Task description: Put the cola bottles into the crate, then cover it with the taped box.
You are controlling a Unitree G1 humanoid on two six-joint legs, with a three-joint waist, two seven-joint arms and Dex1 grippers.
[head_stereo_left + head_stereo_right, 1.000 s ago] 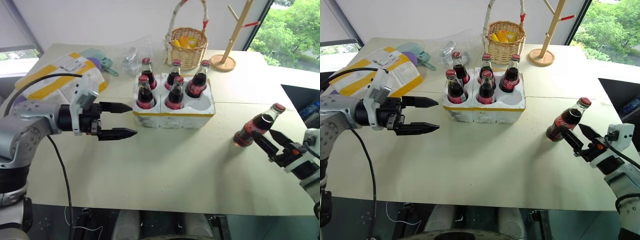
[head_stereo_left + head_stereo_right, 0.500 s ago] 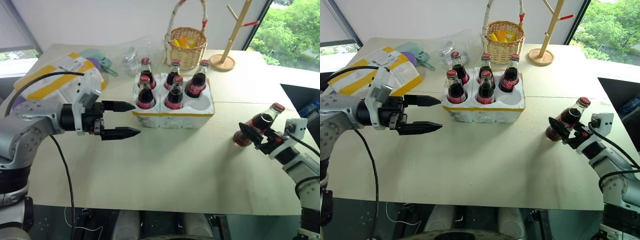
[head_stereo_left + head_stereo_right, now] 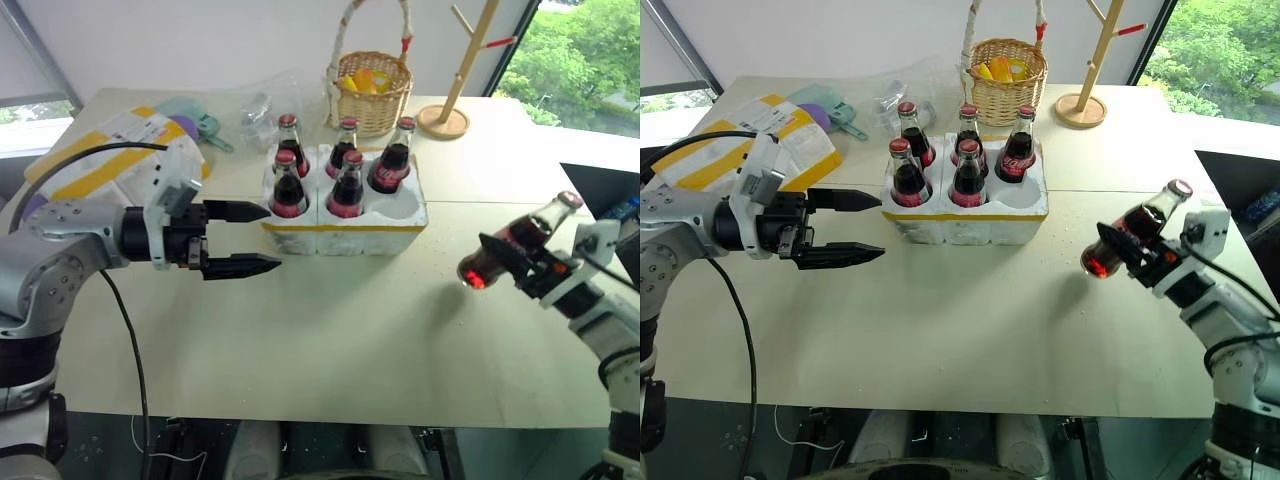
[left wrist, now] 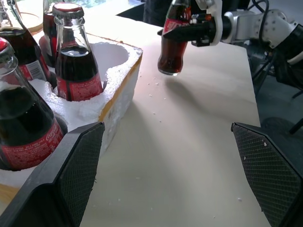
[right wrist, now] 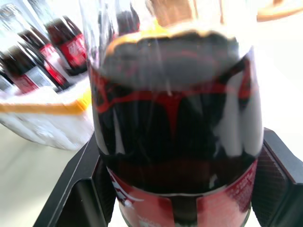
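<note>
Black fingers of the right claw [image 3: 1137, 252] are clamped on the sixth cola bottle [image 3: 1127, 232], which hangs tilted above the pale surface [image 3: 970, 320], its base clear of the top and its red cap leaning away toward the right edge. On the opposite side the left claw [image 3: 240, 238] hovers with its two fingers spread wide and nothing between them, pointing toward the near left corner of the crate [image 3: 345, 222] and just short of it. That white foam crate sits near the middle of the surface, a thin yellow strip along its top rim; five cola bottles [image 3: 347, 186] stand upright in its wells, and the near right well [image 3: 397, 207] is bare. Farther back on the left lies the taped box [image 3: 120, 150], flat, its broad yellow bands and white label facing up, with a teal scoop [image 3: 195, 118] and some clear plastic wrap [image 3: 265, 100] beyond it. At the far edge stand a wicker basket [image 3: 372, 90] and a wooden peg stand [image 3: 450, 110].
</note>
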